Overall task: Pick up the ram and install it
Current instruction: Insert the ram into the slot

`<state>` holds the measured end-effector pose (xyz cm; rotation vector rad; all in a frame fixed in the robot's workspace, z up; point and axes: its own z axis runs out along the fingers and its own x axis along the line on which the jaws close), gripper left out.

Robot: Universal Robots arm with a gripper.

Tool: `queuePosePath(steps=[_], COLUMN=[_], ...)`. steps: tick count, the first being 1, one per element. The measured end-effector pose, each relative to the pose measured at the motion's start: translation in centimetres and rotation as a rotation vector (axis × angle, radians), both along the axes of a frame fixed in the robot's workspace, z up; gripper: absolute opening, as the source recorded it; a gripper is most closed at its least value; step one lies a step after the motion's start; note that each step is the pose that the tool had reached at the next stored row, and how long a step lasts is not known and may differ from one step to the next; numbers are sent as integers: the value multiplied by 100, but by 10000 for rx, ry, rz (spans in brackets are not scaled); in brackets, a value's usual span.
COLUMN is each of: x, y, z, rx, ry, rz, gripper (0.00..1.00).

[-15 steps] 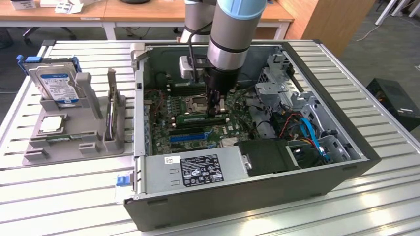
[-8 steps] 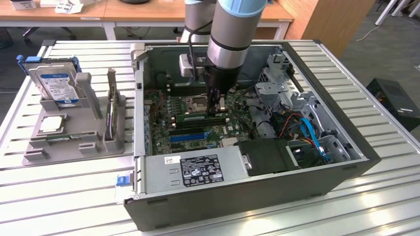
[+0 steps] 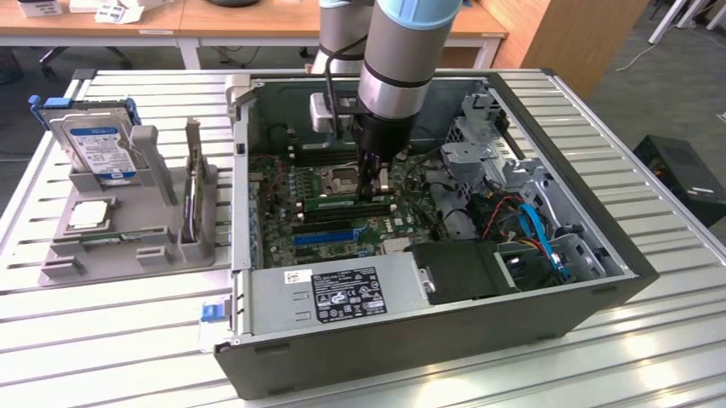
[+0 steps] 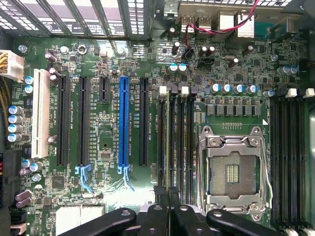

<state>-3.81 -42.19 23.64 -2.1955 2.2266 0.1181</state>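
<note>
The ram [image 3: 346, 202] is a thin green stick lying level along the dark memory slots [image 4: 176, 137] inside the open computer case [image 3: 590, 280]. It sits just in front of the CPU socket [image 3: 340, 177] in the exterior view. My gripper [image 3: 376, 189] points straight down, with its fingertips on the ram's top edge near its end at the exterior view's right. The black fingers [image 4: 160, 209] are pressed together, shut on the ram. Whether the ram is seated in a slot I cannot tell.
A long blue slot [image 4: 124, 120] and black card slots lie beside the memory slots. The open CPU socket [image 4: 231, 172] is on their other side. Drive cages and cables [image 3: 533, 229] crowd the case's right. A grey holder [image 3: 68, 263] at the exterior view's left carries a hard drive [image 3: 100, 144].
</note>
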Motion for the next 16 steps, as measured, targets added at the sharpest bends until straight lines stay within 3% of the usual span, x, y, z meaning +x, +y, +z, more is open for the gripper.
queuePosePath(steps=[16], x=[0], y=[-26], z=[13], rx=[0], ry=[1], rz=[0], gripper=[12])
